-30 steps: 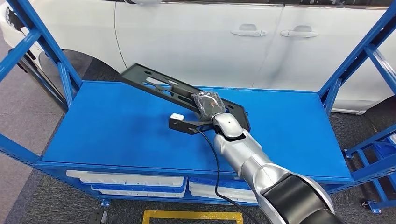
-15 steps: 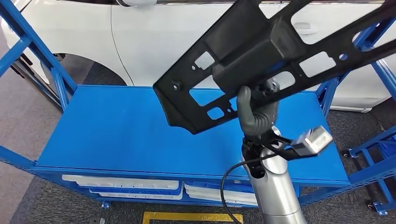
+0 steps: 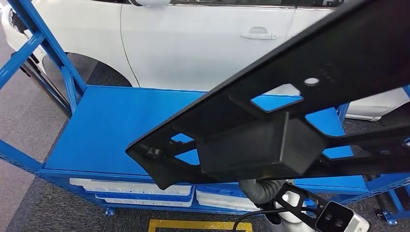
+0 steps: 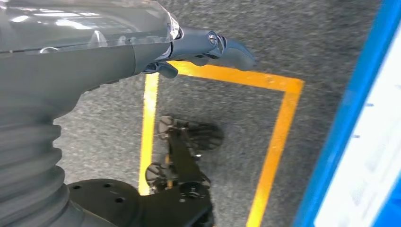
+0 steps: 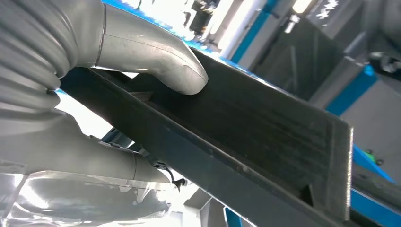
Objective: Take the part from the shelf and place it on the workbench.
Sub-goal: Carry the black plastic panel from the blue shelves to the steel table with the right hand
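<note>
The long black plastic part [image 3: 270, 140] with its cut-out windows and a boxy block on its underside is up in the air, very close to the head camera, slanting across the view from lower left to upper right, above the front edge of the blue metal shelf [image 3: 116, 130]. The right hand [image 3: 263, 189] grips it from beneath: in the head view the grey fingers curl up under the block, and in the right wrist view the thick grey thumb [image 5: 156, 56] presses flat on one face of the black part [image 5: 265, 142] while the rest of the hand [image 5: 80, 156] backs the other face, so the part is clamped between them.

The left hand [image 4: 198, 47] hangs over grey carpet floor [image 4: 293, 42] marked with a yellow taped rectangle [image 4: 276, 142]; its dark fingers are slightly bent and apart, with nothing in them.

Under the blue top of the shelf, a lower level carries shallow white plastic trays [image 3: 140, 189] stacked side by side; what lies in them cannot be made out. Behind the shelf stands a white car [image 3: 203, 43] with its door handle showing. No readable writing or label is visible on the part, the shelf or the trays
</note>
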Motion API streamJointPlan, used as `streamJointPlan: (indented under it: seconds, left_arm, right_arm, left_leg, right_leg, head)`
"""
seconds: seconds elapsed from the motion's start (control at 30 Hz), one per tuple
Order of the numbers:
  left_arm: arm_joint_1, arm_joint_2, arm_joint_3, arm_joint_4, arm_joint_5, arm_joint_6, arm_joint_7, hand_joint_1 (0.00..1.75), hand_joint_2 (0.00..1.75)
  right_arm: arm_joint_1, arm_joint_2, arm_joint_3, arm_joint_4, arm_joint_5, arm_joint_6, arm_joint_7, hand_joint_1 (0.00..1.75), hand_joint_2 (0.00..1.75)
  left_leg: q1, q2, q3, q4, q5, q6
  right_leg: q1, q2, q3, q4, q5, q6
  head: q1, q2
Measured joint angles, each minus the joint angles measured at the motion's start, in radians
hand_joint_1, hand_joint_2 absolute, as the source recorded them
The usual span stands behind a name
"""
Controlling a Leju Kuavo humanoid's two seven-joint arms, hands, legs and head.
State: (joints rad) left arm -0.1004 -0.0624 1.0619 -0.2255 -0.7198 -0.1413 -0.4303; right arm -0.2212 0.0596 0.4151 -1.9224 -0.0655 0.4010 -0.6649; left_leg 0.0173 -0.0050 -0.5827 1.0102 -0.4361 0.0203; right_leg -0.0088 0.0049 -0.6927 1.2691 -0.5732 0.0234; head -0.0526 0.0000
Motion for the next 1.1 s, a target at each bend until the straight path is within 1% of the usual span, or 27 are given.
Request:
streamJointPlan:
  seconds: [0.07, 0.1, 0.13, 0.2, 0.27, 0.3, 0.33, 0.37, 0.4, 0.43, 0.47, 0.5, 0.53, 0.6, 0.63, 0.67, 0.73, 0.77, 0.8, 0.83, 0.9, 0.93, 0.97, 1.0, 1.03, 1.07, 1.1]
  left_arm:
    - [0.002, 0.000, 0.000, 0.000, -0.008, 0.000, 0.015, 0.00, 1.75]
    - [0.002, 0.000, 0.000, 0.000, -0.011, 0.000, 0.022, 0.00, 1.75]
    - [0.002, 0.001, 0.000, 0.000, -0.012, 0.000, 0.029, 0.00, 1.75]
    - [0.003, 0.002, 0.000, 0.000, -0.013, 0.001, 0.040, 0.00, 1.75]
    - [0.004, 0.004, 0.001, 0.000, -0.014, 0.004, 0.048, 0.00, 1.75]
    - [0.005, 0.005, 0.001, 0.000, -0.014, 0.005, 0.052, 0.00, 1.75]
    - [0.006, 0.007, 0.001, 0.000, -0.015, 0.006, 0.055, 0.00, 1.75]
    - [0.006, 0.007, 0.001, 0.000, -0.015, 0.007, 0.058, 0.00, 1.75]
    - [0.007, 0.008, 0.002, 0.000, -0.016, 0.007, 0.061, 0.00, 1.75]
    - [0.007, 0.009, 0.002, 0.000, -0.017, 0.008, 0.064, 0.00, 1.75]
    - [0.007, 0.010, 0.002, 0.000, -0.018, 0.008, 0.066, 0.00, 1.75]
    - [0.008, 0.011, 0.002, 0.000, -0.019, 0.007, 0.070, 0.00, 1.75]
    - [0.008, 0.012, 0.002, 0.000, -0.018, 0.006, 0.073, 0.00, 1.75]
    - [0.006, 0.016, 0.003, 0.000, -0.015, 0.003, 0.077, 0.00, 1.75]
    - [0.005, 0.017, 0.003, 0.000, -0.013, 0.001, 0.078, 0.00, 1.75]
    - [0.005, 0.018, 0.004, 0.000, -0.011, 0.000, 0.079, 0.00, 1.75]
    - [0.008, 0.018, 0.007, 0.000, -0.006, 0.000, 0.080, 0.00, 1.75]
    - [0.009, 0.018, 0.009, 0.000, -0.003, 0.001, 0.080, 0.00, 1.75]
    - [0.009, 0.018, 0.011, 0.000, -0.001, 0.001, 0.080, 0.00, 1.75]
    - [0.008, 0.018, 0.012, 0.000, 0.000, 0.002, 0.080, 0.00, 1.75]
    - [0.008, 0.017, 0.013, 0.000, 0.002, 0.002, 0.080, 0.00, 1.75]
    - [0.009, 0.017, 0.013, 0.000, 0.002, 0.003, 0.080, 0.00, 1.75]
    - [0.009, 0.017, 0.015, 0.000, 0.003, 0.003, 0.080, 0.00, 1.75]
    - [0.009, 0.017, 0.016, 0.000, 0.003, 0.002, 0.080, 0.00, 1.75]
    - [0.009, 0.017, 0.018, 0.000, 0.003, 0.002, 0.080, 0.00, 1.75]
    - [0.009, 0.017, 0.020, 0.000, 0.003, 0.002, 0.080, 0.00, 1.75]
    - [0.010, 0.017, 0.021, 0.000, 0.001, 0.003, 0.080, 0.00, 1.75]
  right_arm:
    - [-0.002, -0.013, 0.018, 0.000, 0.015, -0.038, 0.000, 1.75, 1.75]
    - [-0.004, -0.019, 0.028, 0.000, 0.017, -0.055, 0.000, 1.75, 1.75]
    - [-0.006, -0.024, 0.037, 0.000, 0.017, -0.069, 0.000, 1.75, 1.75]
    - [-0.008, -0.035, 0.053, 0.001, 0.017, -0.087, 0.000, 1.75, 1.75]
    - [-0.009, -0.043, 0.065, 0.002, 0.017, -0.095, 0.000, 1.75, 1.75]
    - [-0.012, -0.045, 0.071, 0.002, 0.017, -0.100, 0.000, 1.75, 1.75]
    - [-0.014, -0.048, 0.076, 0.003, 0.017, -0.105, 0.000, 1.75, 1.75]
    - [-0.016, -0.050, 0.079, 0.003, 0.017, -0.110, 0.000, 1.75, 1.75]
    - [-0.017, -0.054, 0.082, 0.003, 0.016, -0.117, 0.001, 1.75, 1.75]
    - [-0.016, -0.057, 0.083, 0.003, 0.015, -0.123, 0.001, 1.75, 1.75]
    - [-0.016, -0.062, 0.084, 0.003, 0.015, -0.130, 0.001, 1.75, 1.75]
    - [-0.015, -0.066, 0.085, 0.003, 0.014, -0.137, 0.001, 1.75, 1.75]
    - [-0.015, -0.071, 0.085, 0.003, 0.014, -0.142, 0.001, 1.75, 1.75]
    - [-0.013, -0.080, 0.085, 0.002, 0.014, -0.149, 0.000, 1.75, 1.75]
    - [-0.013, -0.085, 0.085, 0.001, 0.014, -0.151, 0.000, 1.75, 1.75]
    - [-0.012, -0.089, 0.085, 0.000, 0.013, -0.152, 0.000, 1.75, 1.75]
    - [-0.011, -0.098, 0.086, -0.001, 0.004, -0.146, 0.000, 1.75, 1.75]
    - [-0.011, -0.102, 0.085, -0.001, -0.002, -0.142, 0.000, 1.75, 1.75]
    - [-0.011, -0.107, 0.085, -0.001, -0.007, -0.138, 0.000, 1.75, 1.75]
    - [-0.010, -0.112, 0.085, -0.001, -0.010, -0.136, 0.000, 1.75, 1.75]
    - [-0.010, -0.119, 0.085, 0.000, -0.013, -0.135, 0.000, 1.75, 1.75]
    - [-0.009, -0.122, 0.085, 0.000, -0.014, -0.135, 0.000, 1.75, 1.75]
    - [-0.008, -0.125, 0.085, 0.000, -0.015, -0.135, 0.000, 1.75, 1.75]
    - [-0.008, -0.127, 0.085, 0.000, -0.015, -0.134, 0.000, 1.75, 1.75]
    - [-0.007, -0.129, 0.085, 0.000, -0.017, -0.132, 0.000, 1.75, 1.75]
    - [-0.007, -0.130, 0.085, 0.000, -0.018, -0.128, 0.000, 1.75, 1.75]
    - [-0.007, -0.131, 0.084, 0.000, -0.020, -0.125, 0.000, 1.75, 1.75]
  left_leg:
    - [0.000, -0.001, -0.005, 0.007, 0.001, -0.002]
    - [-0.002, -0.002, -0.007, 0.010, 0.001, -0.006]
    - [-0.003, -0.003, -0.009, 0.011, 0.003, -0.011]
    - [-0.006, -0.004, -0.013, 0.010, 0.009, -0.025]
    - [-0.005, -0.003, -0.017, 0.013, 0.005, -0.036]
    - [-0.005, -0.003, -0.025, 0.032, -0.016, -0.040]
    - [-0.004, -0.002, -0.040, 0.072, -0.051, -0.043]
    - [-0.003, -0.001, -0.060, 0.129, -0.095, -0.046]
    - [-0.003, -0.001, -0.081, 0.195, -0.137, -0.049]
    - [-0.002, -0.001, -0.094, 0.248, -0.167, -0.051]
    - [-0.002, -0.001, -0.094, 0.276, -0.180, -0.052]
    - [-0.002, -0.001, -0.072, 0.261, -0.174, -0.052]
    - [-0.002, -0.001, -0.032, 0.209, -0.153, -0.051]
    - [-0.005, -0.001, 0.066, 0.059, -0.110, -0.043]
    - [-0.007, -0.002, 0.094, 0.010, -0.098, -0.038]
    - [-0.010, -0.003, 0.105, -0.013, -0.093, -0.032]
    - [-0.014, -0.003, 0.097, -0.014, -0.080, -0.019]
    - [-0.012, -0.001, 0.092, -0.016, -0.070, -0.012]
    - [-0.010, 0.002, 0.085, -0.019, -0.058, -0.004]
    - [-0.007, 0.005, 0.075, -0.022, -0.046, 0.002]
    - [-0.007, 0.008, 0.050, -0.021, -0.024, 0.009]
    - [-0.008, 0.008, 0.036, -0.020, -0.013, 0.009]
    - [-0.008, 0.009, 0.021, -0.018, -0.004, 0.008]
    - [-0.008, 0.009, 0.006, -0.015, 0.005, 0.007]
    - [-0.008, 0.009, -0.007, -0.012, 0.013, 0.004]
    - [-0.008, 0.009, -0.019, -0.008, 0.020, 0.002]
    - [-0.010, 0.008, -0.030, -0.003, 0.026, -0.002]
  right_leg:
    - [0.000, 0.000, 0.074, -0.131, 0.058, -0.007]
    - [0.002, 0.000, 0.106, -0.193, 0.080, -0.011]
    - [0.004, 0.001, 0.125, -0.232, 0.092, -0.015]
    - [0.008, 0.003, 0.127, -0.247, 0.101, -0.023]
    - [0.004, 0.000, 0.121, -0.254, 0.114, -0.036]
    - [0.001, -0.002, 0.117, -0.258, 0.122, -0.043]
    - [-0.001, -0.004, 0.111, -0.262, 0.130, -0.049]
    - [0.000, -0.005, 0.102, -0.263, 0.137, -0.053]
    - [0.001, -0.006, 0.092, -0.263, 0.144, -0.054]
    - [0.002, -0.007, 0.082, -0.262, 0.152, -0.054]
    - [0.003, -0.007, 0.072, -0.261, 0.159, -0.054]
    - [0.003, -0.007, 0.062, -0.260, 0.166, -0.052]
    - [0.004, -0.007, 0.053, -0.258, 0.173, -0.050]
    - [0.005, -0.007, 0.038, -0.253, 0.186, -0.042]
    - [0.005, -0.006, 0.034, -0.251, 0.192, -0.037]
    - [0.005, -0.006, 0.032, -0.251, 0.199, -0.031]
    - [0.005, -0.006, 0.031, -0.256, 0.214, -0.018]
    - [0.004, -0.005, 0.028, -0.254, 0.212, -0.012]
    - [0.003, -0.004, 0.020, -0.240, 0.193, -0.008]
    - [0.002, -0.003, 0.007, -0.207, 0.156, -0.004]
    - [-0.002, -0.004, -0.030, -0.082, 0.053, 0.002]
    - [-0.003, -0.004, -0.045, -0.015, 0.017, 0.006]
    - [-0.004, -0.004, -0.048, 0.031, 0.001, 0.008]
    - [-0.005, -0.004, -0.033, 0.042, 0.007, 0.009]
    - [-0.005, -0.004, 0.002, 0.011, 0.028, 0.008]
    - [-0.005, -0.004, 0.054, -0.051, 0.050, 0.005]
    - [-0.004, -0.004, 0.113, -0.131, 0.059, 0.001]
  head:
    - [0.000, 0.000]
    - [0.000, 0.000]
    - [0.000, 0.000]
    - [0.000, 0.000]
    - [0.000, 0.000]
    - [0.000, 0.000]
    - [0.000, 0.000]
    - [0.000, 0.000]
    - [0.000, 0.000]
    - [0.000, 0.000]
    - [0.000, 0.000]
    - [0.000, 0.000]
    - [0.000, 0.000]
    - [0.000, 0.000]
    - [0.000, 0.000]
    - [0.000, 0.000]
    - [0.000, 0.000]
    - [0.000, 0.000]
    - [0.000, 0.000]
    - [0.000, 0.000]
    - [0.000, 0.000]
    - [0.000, 0.000]
    - [0.000, 0.000]
    - [0.000, 0.000]
    - [0.000, 0.000]
    - [0.000, 0.000]
    - [0.000, 0.000]
